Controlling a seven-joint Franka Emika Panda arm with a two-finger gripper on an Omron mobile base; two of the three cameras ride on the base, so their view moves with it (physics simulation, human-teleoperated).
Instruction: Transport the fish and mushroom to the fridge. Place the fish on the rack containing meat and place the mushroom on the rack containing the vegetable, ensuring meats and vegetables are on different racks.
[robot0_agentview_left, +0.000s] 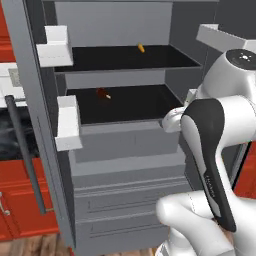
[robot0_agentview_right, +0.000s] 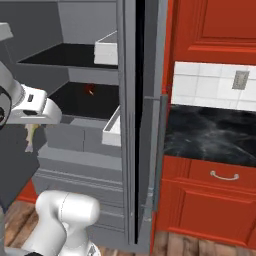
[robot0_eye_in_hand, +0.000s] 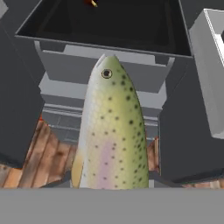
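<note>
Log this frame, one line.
tool: shut on fish | fridge: open | meat: lower rack | carrot: upper rack | fish: not yet placed

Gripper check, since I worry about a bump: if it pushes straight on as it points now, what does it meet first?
Probably the grey front ledge of the fridge just below the rack containing meat; the fish held in the gripper would touch first. Depth is uncertain.

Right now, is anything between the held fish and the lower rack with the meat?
Nothing visible blocks it. The fish points at the open lower rack; the meat sits far back left, leaving bare shelf. Only the rack's grey front lip lies between.
</note>
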